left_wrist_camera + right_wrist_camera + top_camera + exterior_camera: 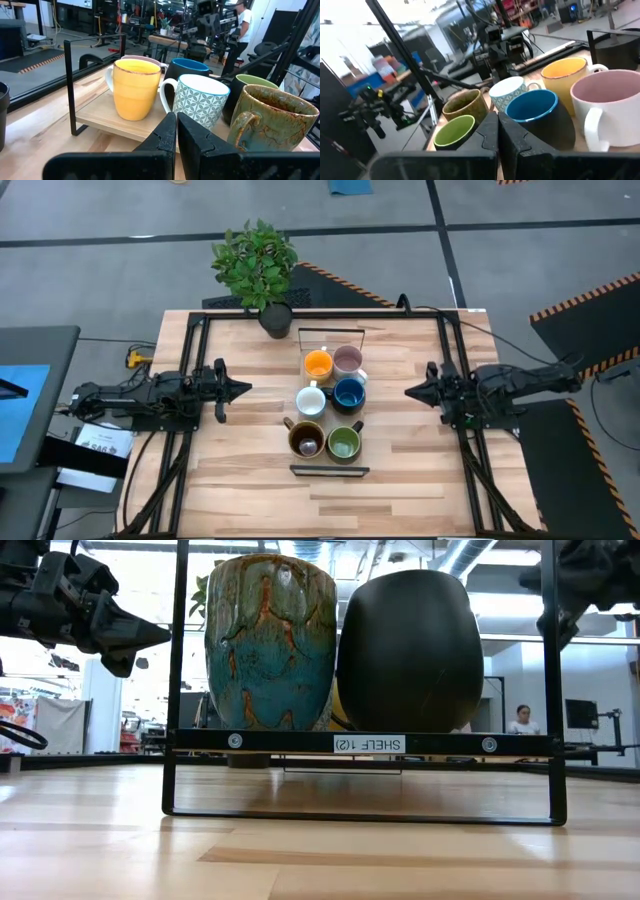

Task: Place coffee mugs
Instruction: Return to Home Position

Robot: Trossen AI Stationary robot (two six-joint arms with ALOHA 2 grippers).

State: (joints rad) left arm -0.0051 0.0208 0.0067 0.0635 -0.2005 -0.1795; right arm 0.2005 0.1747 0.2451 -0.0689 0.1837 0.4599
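Six glazed mugs [318, 400] stand upright, two abreast, three deep; left gripper [243, 388] and right gripper [410, 391], fingers closed, hold nothing.

Six small round ceramic mugs, no two alike: a plain orange-yellow mug [132, 89], a pale pink mug [615, 107], and a white mug [200, 102] printed all over with a teal lattice of little flowers. The blue-lined mug [532, 107] is black outside, bright blue within; the green-lined mug [454, 131] is black too, with lime green inside. The mottled mug [272, 120] is sage green streaked rust-brown – browner at the rim and inside. Under them, a pale banded wooden tabletop [400, 480] and a black metal rack frame [330, 471]
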